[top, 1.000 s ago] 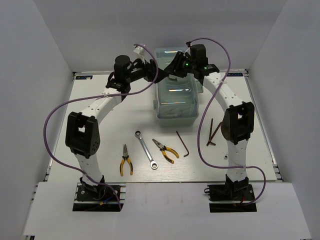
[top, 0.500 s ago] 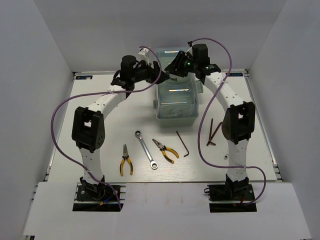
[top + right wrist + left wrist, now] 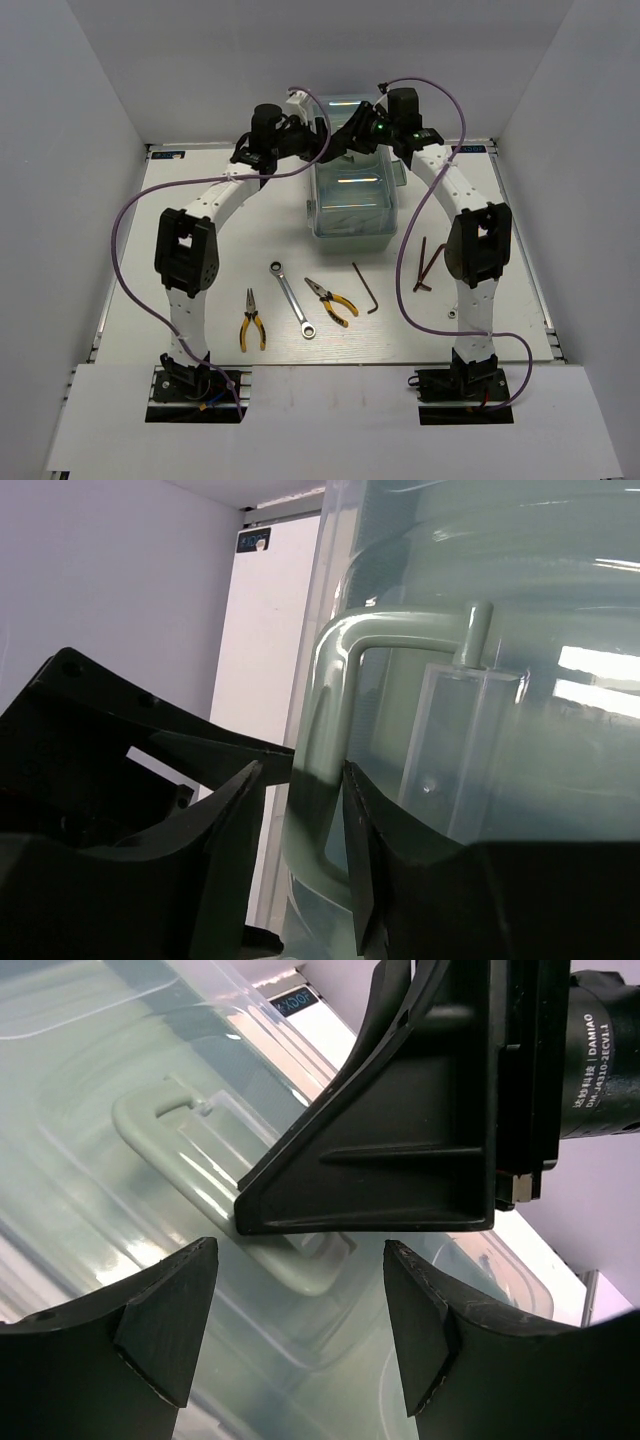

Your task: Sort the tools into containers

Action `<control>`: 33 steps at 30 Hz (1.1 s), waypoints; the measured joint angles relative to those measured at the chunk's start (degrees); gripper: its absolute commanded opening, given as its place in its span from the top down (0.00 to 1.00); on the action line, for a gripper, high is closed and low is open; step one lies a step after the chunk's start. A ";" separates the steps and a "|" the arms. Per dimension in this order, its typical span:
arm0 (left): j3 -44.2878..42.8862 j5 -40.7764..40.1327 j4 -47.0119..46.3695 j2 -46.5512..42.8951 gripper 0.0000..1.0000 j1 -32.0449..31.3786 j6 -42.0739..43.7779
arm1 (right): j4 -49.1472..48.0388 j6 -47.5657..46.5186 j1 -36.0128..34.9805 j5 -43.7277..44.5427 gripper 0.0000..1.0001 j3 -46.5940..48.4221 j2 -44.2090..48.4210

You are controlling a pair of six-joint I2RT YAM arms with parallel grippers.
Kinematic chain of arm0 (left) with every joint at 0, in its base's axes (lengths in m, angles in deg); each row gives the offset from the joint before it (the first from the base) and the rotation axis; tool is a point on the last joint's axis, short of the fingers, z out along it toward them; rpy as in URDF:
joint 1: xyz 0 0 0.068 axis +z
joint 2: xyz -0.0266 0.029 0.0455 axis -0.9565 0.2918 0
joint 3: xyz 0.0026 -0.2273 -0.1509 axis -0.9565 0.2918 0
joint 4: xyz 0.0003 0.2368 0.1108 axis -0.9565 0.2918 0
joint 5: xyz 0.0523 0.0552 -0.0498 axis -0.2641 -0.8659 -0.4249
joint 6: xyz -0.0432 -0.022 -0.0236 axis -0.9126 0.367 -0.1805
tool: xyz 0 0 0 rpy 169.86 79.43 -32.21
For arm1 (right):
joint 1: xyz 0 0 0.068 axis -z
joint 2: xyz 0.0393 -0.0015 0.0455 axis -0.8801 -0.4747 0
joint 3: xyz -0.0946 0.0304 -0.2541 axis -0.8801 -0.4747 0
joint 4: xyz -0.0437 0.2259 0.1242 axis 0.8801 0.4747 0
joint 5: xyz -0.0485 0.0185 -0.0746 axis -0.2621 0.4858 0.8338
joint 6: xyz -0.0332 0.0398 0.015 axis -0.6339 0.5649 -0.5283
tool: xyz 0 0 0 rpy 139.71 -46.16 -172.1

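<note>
The pale green toolbox stands shut at the table's middle back. My right gripper is over its far end and shut on the toolbox handle, with a finger on each side of the bar. My left gripper is open and empty just left of it, hovering over the translucent lid. The handle and the right gripper's finger show in the left wrist view. On the table lie two yellow-handled pliers, a long silver wrench, a black hex key and dark-red hex keys.
A small silver piece lies near the right arm's base; I cannot tell what it is. White walls enclose the table on three sides. The purple cables loop beside both arms.
My left arm has shifted a little right, bringing its open gripper slightly lower beside the right gripper. The right gripper and the tools have stayed put.
</note>
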 measured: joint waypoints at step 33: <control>-18.67 -13.81 14.05 9.86 0.47 -4.35 -3.45 | 3.85 -14.78 11.23 27.26 0.32 -30.53 28.28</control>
